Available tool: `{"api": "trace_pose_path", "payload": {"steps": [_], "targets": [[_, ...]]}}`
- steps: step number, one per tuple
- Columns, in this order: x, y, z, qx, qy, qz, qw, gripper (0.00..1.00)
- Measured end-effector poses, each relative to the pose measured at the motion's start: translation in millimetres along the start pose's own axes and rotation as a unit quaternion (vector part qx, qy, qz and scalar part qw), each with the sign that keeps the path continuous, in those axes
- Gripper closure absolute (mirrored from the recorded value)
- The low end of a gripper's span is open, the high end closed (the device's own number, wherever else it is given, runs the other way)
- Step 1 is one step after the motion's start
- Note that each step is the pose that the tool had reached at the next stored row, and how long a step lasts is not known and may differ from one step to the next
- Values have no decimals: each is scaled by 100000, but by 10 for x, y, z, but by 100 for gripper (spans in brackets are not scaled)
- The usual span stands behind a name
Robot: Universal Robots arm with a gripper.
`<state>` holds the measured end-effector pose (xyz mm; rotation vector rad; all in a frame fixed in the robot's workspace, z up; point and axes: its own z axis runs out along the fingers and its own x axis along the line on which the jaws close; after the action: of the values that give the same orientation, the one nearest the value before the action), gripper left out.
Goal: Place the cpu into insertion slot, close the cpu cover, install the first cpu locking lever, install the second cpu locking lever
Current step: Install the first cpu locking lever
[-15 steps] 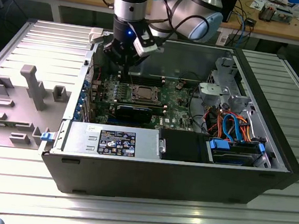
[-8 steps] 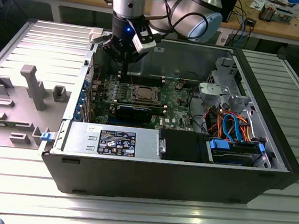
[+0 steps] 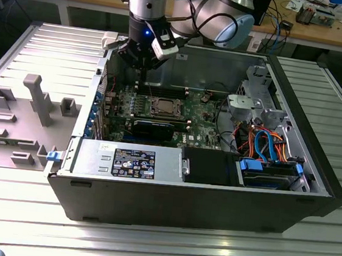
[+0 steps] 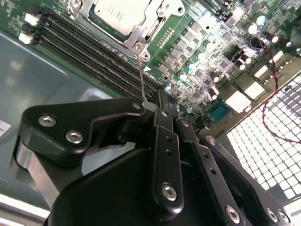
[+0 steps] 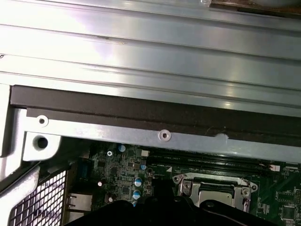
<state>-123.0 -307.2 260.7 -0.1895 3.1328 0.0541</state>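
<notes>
My jaws (image 4: pixel 157 101) look closed together, pinching a thin wire lever (image 4: pixel 141 75) just beside the socket. The chip (image 4: pixel 120 14) already sits under its cover (image 4: pixel 141 35); I'd press the lever down slowly, keeping it hooked.

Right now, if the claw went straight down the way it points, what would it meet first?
Probably the green circuit board, at the black memory slots beside the silvery square cpu cover; depth is unclear, and a thin wire lever lies close.
</notes>
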Motion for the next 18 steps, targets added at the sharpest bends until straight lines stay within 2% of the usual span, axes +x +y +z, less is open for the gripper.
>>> {"api": "trace_pose_path", "payload": {"steps": [8,18], "targets": [[-14,0,0,0,0,1,100000,89],[-105,-10,1,25,0,4,100000,89]]}}
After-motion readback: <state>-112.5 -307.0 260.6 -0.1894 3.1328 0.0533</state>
